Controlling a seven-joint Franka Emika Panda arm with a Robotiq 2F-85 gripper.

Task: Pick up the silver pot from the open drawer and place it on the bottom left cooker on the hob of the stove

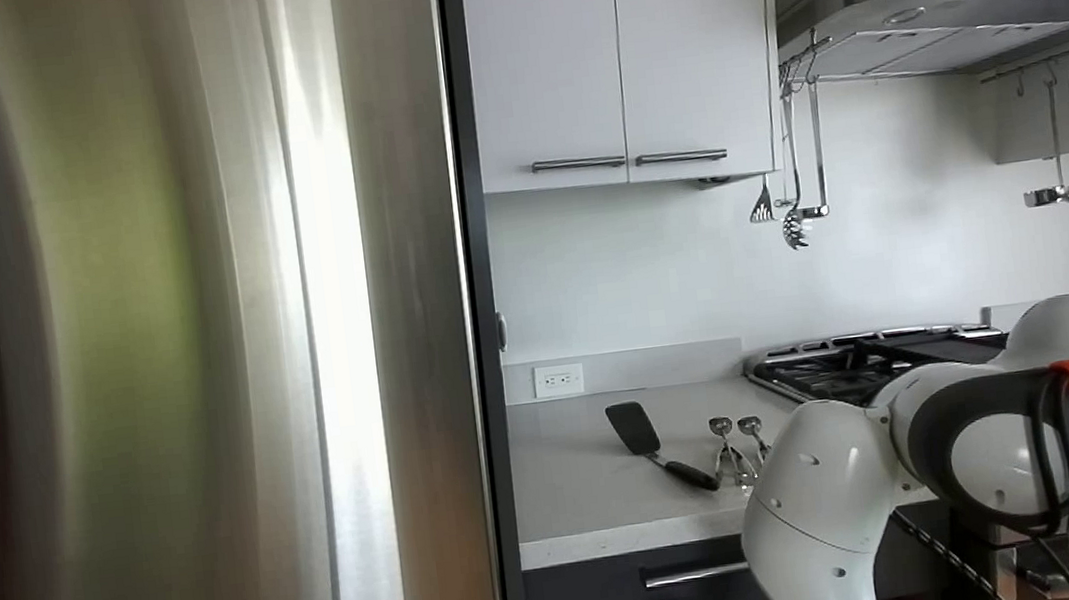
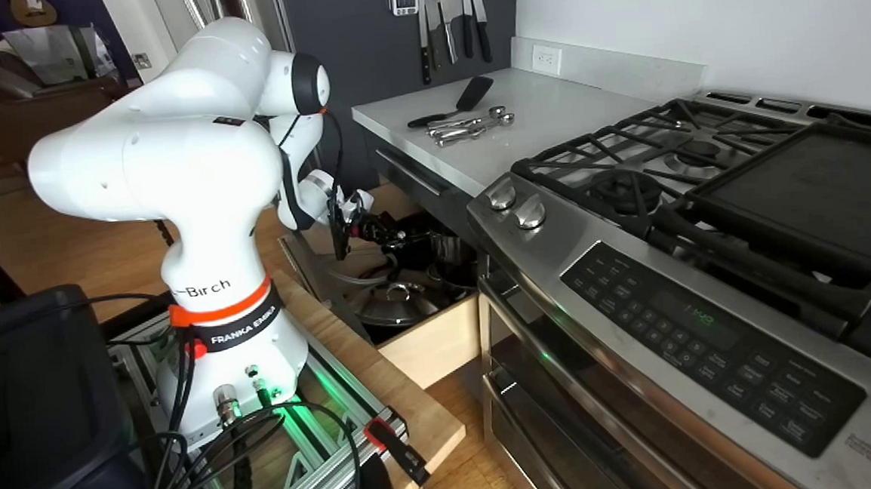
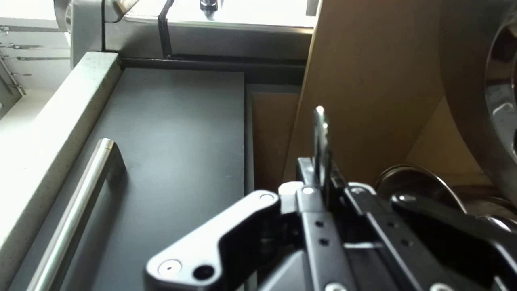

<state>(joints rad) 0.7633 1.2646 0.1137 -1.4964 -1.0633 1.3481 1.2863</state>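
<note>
White arm (image 2: 188, 157) bends low, its claw (image 3: 322, 173) pinching a metal handle (image 3: 321, 135).

Robot arm (image 2: 195, 153), white, Franka Emika, lettered "Birch", in an exterior view. Black gripper (image 2: 401, 237) hangs over the open wooden drawer (image 2: 433, 335). Inside lie: domed metal lid (image 2: 390, 308); steel pot (image 2: 449, 250). Gas hob (image 2: 669, 162), black-grated, with flat griddle (image 2: 811, 199); steel front (image 2: 546, 253) carries knobs (image 2: 530, 212) and control panel (image 2: 715, 363) showing green digits (image 2: 702, 316). Pale countertop (image 2: 570, 100) adjoining: black spatula (image 2: 474, 93), metal scoops (image 2: 466, 131). Dark panel (image 2: 351, 45) beyond holds knives (image 2: 450, 2), white digital timer (image 2: 404, 2).
</note>
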